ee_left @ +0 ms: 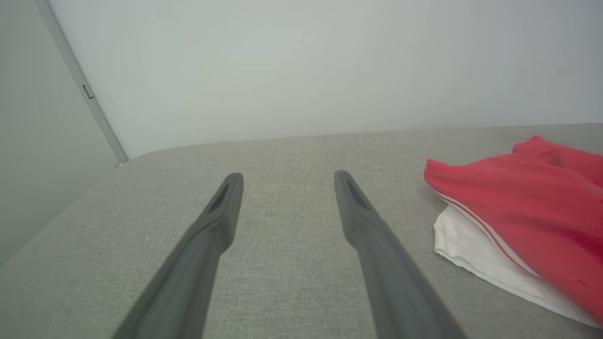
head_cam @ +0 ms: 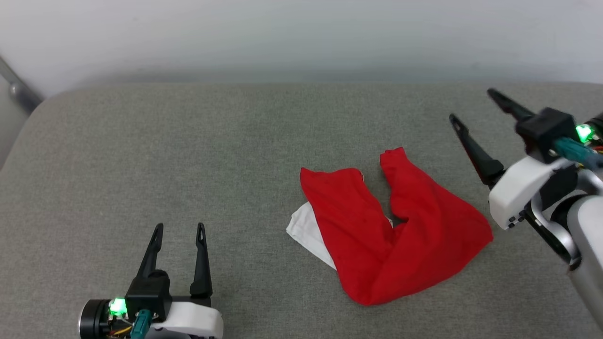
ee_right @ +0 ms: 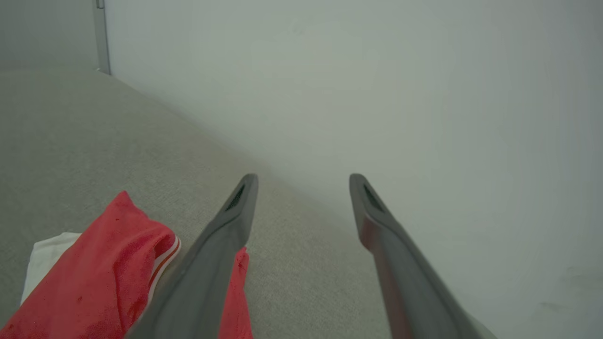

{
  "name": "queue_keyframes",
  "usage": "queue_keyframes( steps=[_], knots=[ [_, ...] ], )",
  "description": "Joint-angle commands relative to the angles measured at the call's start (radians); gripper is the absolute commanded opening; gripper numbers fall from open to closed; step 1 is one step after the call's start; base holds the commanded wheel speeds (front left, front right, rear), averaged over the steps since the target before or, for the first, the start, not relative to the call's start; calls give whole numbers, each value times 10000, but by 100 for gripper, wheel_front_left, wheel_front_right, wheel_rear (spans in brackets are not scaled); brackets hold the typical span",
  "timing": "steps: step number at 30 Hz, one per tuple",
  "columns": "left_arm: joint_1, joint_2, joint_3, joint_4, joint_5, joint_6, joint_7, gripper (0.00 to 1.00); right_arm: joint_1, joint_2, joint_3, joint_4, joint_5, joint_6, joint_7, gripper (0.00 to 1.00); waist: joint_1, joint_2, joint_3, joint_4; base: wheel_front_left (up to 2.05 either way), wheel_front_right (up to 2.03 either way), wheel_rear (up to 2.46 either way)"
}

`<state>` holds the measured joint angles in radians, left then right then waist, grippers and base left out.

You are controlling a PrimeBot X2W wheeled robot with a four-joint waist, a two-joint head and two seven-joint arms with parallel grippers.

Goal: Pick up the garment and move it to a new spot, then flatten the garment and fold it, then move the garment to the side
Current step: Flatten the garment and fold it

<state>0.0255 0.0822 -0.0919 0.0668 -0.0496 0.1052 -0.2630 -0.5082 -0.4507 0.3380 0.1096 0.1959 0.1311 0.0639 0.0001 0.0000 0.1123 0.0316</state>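
Grey surface (head_cam: 141, 155); garment (head_cam: 386, 235) crumpled; grippers empty.

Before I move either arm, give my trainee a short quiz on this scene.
1. True or false: the right gripper holds the garment.
2. The white sleeve sticks out of the garment on the side toward: A) the left gripper; B) the right gripper; C) neither.
3. Fill in: the garment lies crumpled on a ____ cushion.
Key: 1 false; 2 A; 3 grey.
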Motion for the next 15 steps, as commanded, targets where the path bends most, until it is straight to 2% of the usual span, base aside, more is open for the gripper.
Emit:
queue_keyframes(
  steps=[1, 2, 6, 9, 12, 15],
  knots=[
    [-235, -65, 12, -91, 33, -65, -26, 100, -669, -755, 1026, 30, 951, -7, 1273, 100, -1, 0, 298, 99, 0, 0, 0],
    [-235, -65, 12, -91, 33, -65, -26, 100, -669, -755, 1026, 30, 951, -7, 1273, 100, -1, 0, 298, 99, 0, 0, 0],
    [-483, -128, 8, -196, 58, -76, -26, 100, -1919, -2148, 3137, -214, 2651, -8, 3731, 100, -1, 0, 734, 219, 0, 0, 0],
    [-702, -156, 8, -282, 44, -87, -26, 100, -2932, -2848, 4488, -335, 3796, -8, 5398, 100, -1, 0, 1128, 321, 0, 0, 0],
    [-937, -196, -39, -332, 10, -132, -26, 100, -3915, -3235, 5633, -293, 4661, -8, 6778, 100, -1, 0, 1544, 463, 0, 0, 0],
    [-1190, -240, -122, -390, -28, -136, -26, 100, -4776, -3309, 6548, -116, 5258, -7, 7674, 100, -1, 0, 1972, 621, 0, 0, 0]
  ],
)
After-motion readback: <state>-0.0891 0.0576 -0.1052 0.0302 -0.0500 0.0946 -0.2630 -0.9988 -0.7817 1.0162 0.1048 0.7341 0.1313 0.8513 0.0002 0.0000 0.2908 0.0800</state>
